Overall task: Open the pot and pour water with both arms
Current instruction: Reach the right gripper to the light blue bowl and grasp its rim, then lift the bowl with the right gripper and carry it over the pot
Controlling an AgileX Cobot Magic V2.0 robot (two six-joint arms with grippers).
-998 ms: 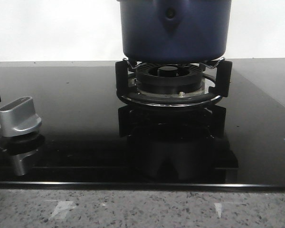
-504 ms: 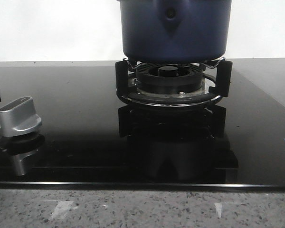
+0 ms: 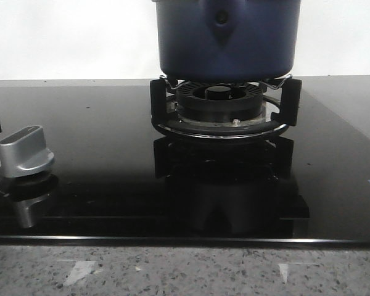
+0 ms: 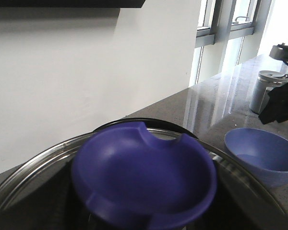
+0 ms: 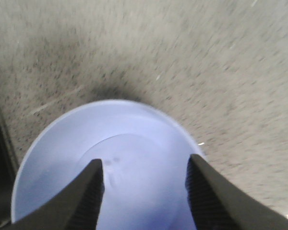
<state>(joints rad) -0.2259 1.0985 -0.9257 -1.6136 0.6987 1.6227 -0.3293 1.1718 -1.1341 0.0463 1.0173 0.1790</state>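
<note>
The dark navy-blue pot (image 3: 227,37) stands on the gas burner (image 3: 221,105), its handle bracket and rivet facing me. In the left wrist view the lid's blue knob (image 4: 144,177) fills the near field, blurred, above the glass lid with its steel rim (image 4: 33,165). The left gripper's fingers are hidden under the knob. My right gripper (image 5: 145,160) is open and hangs over a light blue bowl (image 5: 134,143) with water in it. The bowl also shows in the left wrist view (image 4: 264,155), beside the pot on the speckled counter.
A silver stove knob (image 3: 26,151) sits at the front left of the black glass hob (image 3: 98,135). A metal canister (image 4: 265,91) stands on the counter beyond the bowl. A white wall and windows lie behind.
A dark shape at the front view's right edge one second ago has gone out of sight. The pot and burner have not moved.
</note>
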